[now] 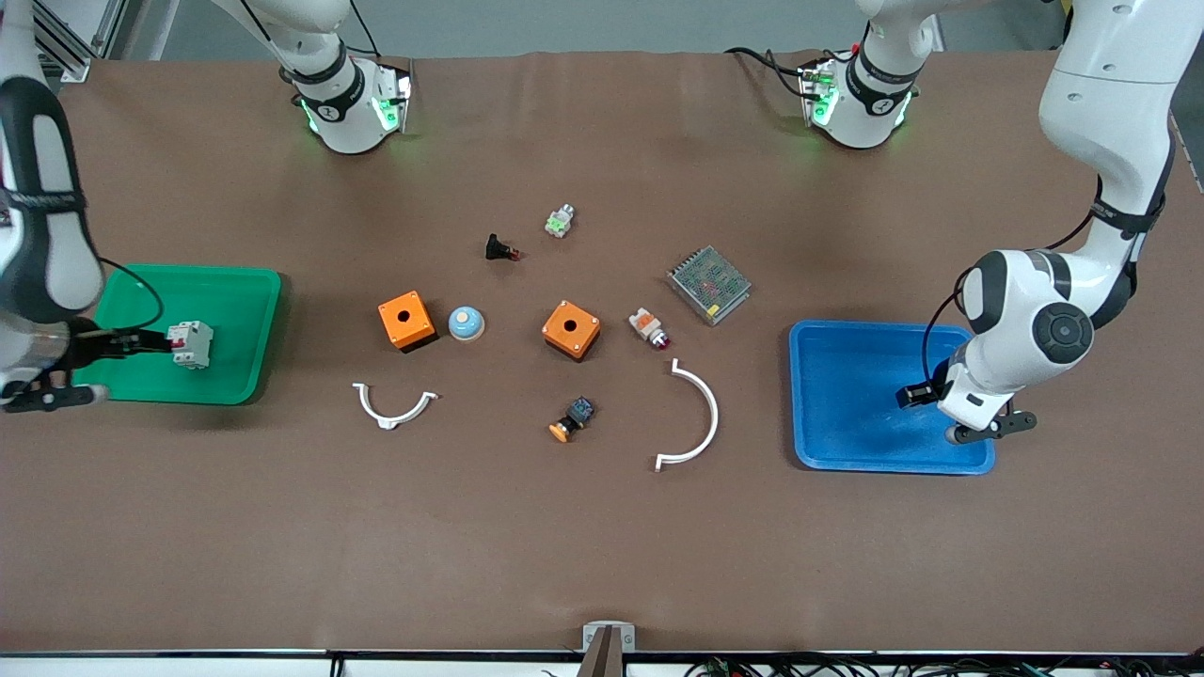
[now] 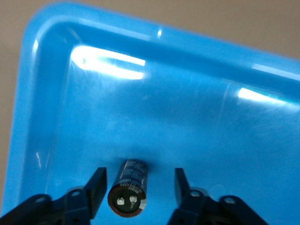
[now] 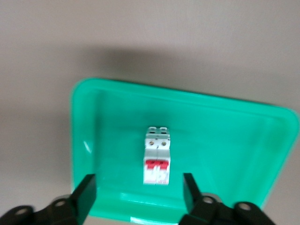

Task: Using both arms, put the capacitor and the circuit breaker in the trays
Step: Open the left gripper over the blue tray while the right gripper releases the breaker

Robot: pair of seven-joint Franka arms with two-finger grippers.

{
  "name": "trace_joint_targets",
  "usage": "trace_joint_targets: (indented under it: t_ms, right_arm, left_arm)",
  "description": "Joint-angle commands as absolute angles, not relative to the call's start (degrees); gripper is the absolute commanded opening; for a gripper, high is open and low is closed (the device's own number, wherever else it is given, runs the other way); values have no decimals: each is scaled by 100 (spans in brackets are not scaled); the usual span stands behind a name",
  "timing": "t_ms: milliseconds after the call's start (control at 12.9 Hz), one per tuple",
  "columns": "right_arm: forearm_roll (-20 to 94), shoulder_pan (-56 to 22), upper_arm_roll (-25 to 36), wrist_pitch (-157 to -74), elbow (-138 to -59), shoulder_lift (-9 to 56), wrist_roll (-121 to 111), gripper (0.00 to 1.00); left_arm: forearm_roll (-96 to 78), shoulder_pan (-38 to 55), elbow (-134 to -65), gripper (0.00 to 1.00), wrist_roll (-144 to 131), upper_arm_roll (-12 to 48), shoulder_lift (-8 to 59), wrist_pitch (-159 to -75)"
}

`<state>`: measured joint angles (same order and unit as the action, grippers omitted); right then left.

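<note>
Fingers spread on both: left gripper (image 2: 138, 187) astride lying capacitor (image 2: 129, 188) (black terminal end camera-ward), right gripper (image 3: 139, 192) over circuit breaker (image 3: 156, 162).

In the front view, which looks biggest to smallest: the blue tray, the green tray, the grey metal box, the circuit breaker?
1. Blue tray and green tray: look about alike, so no ranking; the right arm hides part of the green one.
2. Grey metal box.
3. Circuit breaker, lying in the green tray.
</note>
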<state>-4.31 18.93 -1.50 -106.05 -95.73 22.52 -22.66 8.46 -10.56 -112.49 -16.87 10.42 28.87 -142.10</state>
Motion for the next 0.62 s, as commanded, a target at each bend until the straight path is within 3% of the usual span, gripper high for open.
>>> trace_joint_targets:
  t_ms: [0, 311, 544]
  right_arm:
    - [-124, 1540, -158, -9889, -8475, 2241, -2145, 100]
    - [-79, 723, -185, -9730, -7858, 2172, -1336, 100]
    - [298, 326, -176, -9363, -7787, 1681, -635, 100]
  left_arm:
    - [949, -1134, -11329, 100, -1670, 1081, 1963, -13863]
    - [914, -1099, -10295, 100, -1652, 1220, 1100, -12081]
    - [862, -1107, -9547, 100, -1644, 1520, 740, -10858]
